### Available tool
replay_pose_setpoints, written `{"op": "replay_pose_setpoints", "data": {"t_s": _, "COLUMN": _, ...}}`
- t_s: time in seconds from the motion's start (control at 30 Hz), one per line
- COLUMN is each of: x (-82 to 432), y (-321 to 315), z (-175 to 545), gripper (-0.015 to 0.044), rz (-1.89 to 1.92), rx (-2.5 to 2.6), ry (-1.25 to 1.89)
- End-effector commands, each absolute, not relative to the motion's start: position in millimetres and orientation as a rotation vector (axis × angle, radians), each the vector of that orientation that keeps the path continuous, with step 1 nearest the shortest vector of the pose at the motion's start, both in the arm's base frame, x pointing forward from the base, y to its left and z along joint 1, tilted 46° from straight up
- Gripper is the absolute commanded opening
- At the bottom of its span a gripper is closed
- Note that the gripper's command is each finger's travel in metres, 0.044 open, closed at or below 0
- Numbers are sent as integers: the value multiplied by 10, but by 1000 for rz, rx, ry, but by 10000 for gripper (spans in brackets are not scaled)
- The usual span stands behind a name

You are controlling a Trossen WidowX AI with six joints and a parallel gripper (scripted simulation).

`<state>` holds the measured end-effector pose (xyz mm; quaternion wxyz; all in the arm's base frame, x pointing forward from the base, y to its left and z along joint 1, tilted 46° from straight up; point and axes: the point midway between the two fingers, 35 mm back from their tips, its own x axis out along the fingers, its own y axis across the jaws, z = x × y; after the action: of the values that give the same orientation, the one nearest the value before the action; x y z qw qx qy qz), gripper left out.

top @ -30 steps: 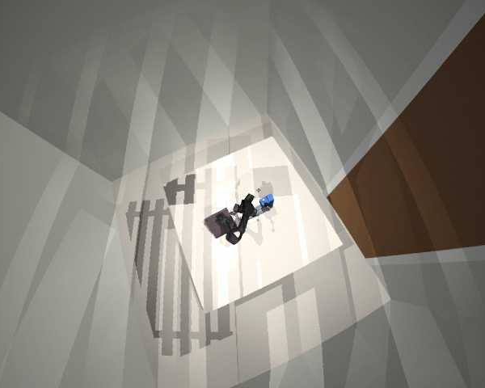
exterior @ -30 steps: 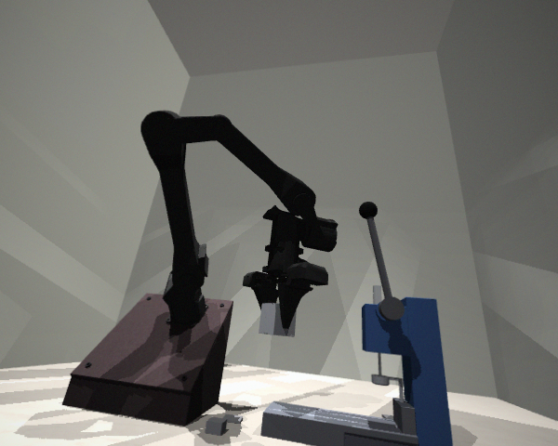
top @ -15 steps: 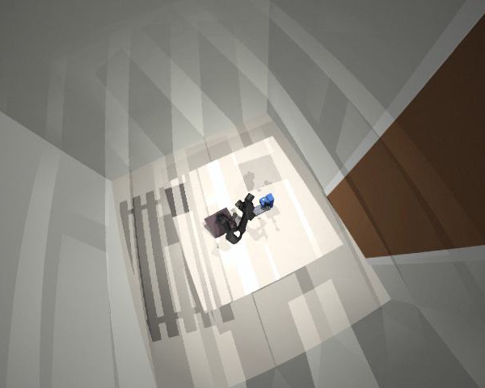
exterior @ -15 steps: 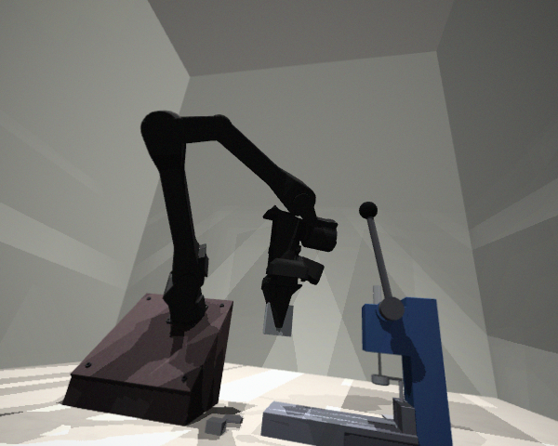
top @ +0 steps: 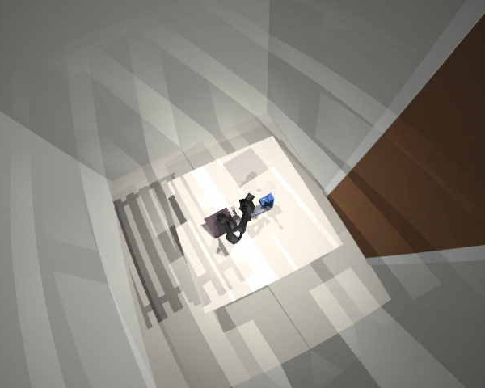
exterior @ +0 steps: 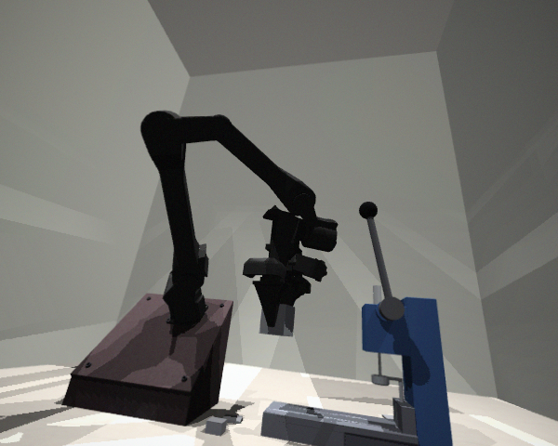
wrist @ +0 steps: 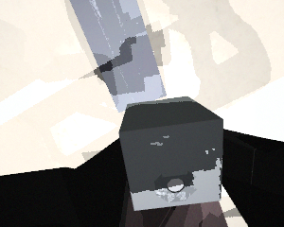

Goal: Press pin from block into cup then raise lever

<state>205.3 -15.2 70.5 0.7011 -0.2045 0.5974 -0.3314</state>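
Top view. The arm reaches from its sloped, dark reddish base [top: 210,221] [exterior: 120,367] toward the blue press [top: 268,199] [exterior: 428,346]. The gripper [top: 247,203] [exterior: 277,317] [wrist: 162,134] lies over the table [top: 305,234] [exterior: 250,379] [wrist: 19,57], near the end of the grey press base [top: 257,212] [exterior: 332,423] [wrist: 128,28] that is away from the blue column. The block cannot be made out from above.

Exterior view. The gripper points downward, its fingers partly open and closed against the sides of the grey block [exterior: 283,321] [wrist: 172,151]. The block is held at the fingertips, its lower part projecting beneath them; it hangs well above the press base and apart from the blue press. The lever [exterior: 379,259] stands raised, leaning slightly toward the arm, with a black knob [exterior: 368,210] at its top. Beneath the blue head, a thin rod [exterior: 379,363] descends to a small round disc [exterior: 380,379]. A small grey piece [exterior: 216,425] lies on the table between the arm's base and the press base.

Wrist view. The block fills the space between the two dark fingers, one on either side. A round pin end [wrist: 175,184] shows in its face, near the lower edge in this view. The press base extends beyond the block toward the upper edge.
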Motion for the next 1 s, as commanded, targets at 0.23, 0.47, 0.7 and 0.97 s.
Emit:
{"op": "replay_pose_setpoints", "data": {"t_s": 0.23, "x": 2052, "y": -156, "z": 711, "gripper": 0, "rz": -959, "rx": -165, "ry": 1160}}
{"op": "replay_pose_setpoints", "data": {"t_s": 0.47, "x": 2052, "y": -156, "z": 711, "gripper": 0, "rz": -1092, "rx": 32, "ry": 1033}}
{"op": "replay_pose_setpoints", "data": {"t_s": 0.7, "x": 2052, "y": -156, "z": 711, "gripper": 0, "rz": -1214, "rx": 229, "ry": 895}}
{"op": "replay_pose_setpoints", "data": {"t_s": 0.97, "x": 2052, "y": -156, "z": 710, "gripper": 0, "rz": -1338, "rx": 454, "ry": 723}}
